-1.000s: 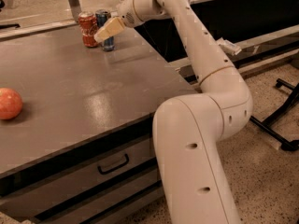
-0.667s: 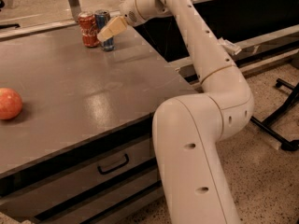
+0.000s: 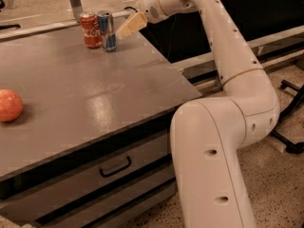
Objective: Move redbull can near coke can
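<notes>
The redbull can (image 3: 107, 31), slim, blue and silver, stands upright at the far side of the grey table (image 3: 95, 94). The red coke can (image 3: 90, 30) stands just left of it, nearly touching. My gripper (image 3: 122, 31) hovers just right of the redbull can with its tan fingers (image 3: 132, 23) pointing down-left toward it. The gripper is open, holds nothing and is clear of the can.
A round orange-red fruit (image 3: 9, 105) lies at the table's left edge. A metal post (image 3: 73, 1) rises behind the cans. My arm reaches over the table's right corner. Drawers (image 3: 114, 167) sit under the table front. A black stand base (image 3: 292, 127) is on the floor at right.
My gripper was around the redbull can next to the coke can. It has drawn back a little to the right. The cans have not moved.
</notes>
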Controlling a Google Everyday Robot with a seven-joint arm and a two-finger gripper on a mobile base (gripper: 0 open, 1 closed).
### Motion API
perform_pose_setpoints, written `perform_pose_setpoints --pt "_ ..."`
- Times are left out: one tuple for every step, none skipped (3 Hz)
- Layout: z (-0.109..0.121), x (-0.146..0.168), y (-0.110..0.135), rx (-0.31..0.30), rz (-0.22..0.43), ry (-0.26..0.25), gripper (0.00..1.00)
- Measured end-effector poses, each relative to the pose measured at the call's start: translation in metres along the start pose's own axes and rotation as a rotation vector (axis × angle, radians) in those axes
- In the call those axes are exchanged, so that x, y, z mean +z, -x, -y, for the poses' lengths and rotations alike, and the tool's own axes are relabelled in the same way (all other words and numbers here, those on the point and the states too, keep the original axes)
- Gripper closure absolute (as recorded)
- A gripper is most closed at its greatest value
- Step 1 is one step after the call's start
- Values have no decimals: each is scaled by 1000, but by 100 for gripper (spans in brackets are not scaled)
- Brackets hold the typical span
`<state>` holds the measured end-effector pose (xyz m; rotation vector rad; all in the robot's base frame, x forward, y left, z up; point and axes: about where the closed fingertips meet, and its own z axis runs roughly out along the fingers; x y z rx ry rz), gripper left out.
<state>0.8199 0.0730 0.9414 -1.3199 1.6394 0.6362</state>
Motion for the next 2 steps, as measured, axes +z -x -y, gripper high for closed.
perform_pose_setpoints --pt "-7 -26 -2 35 26 25 0" --pt "-8 -28 -3 38 27 26 0"
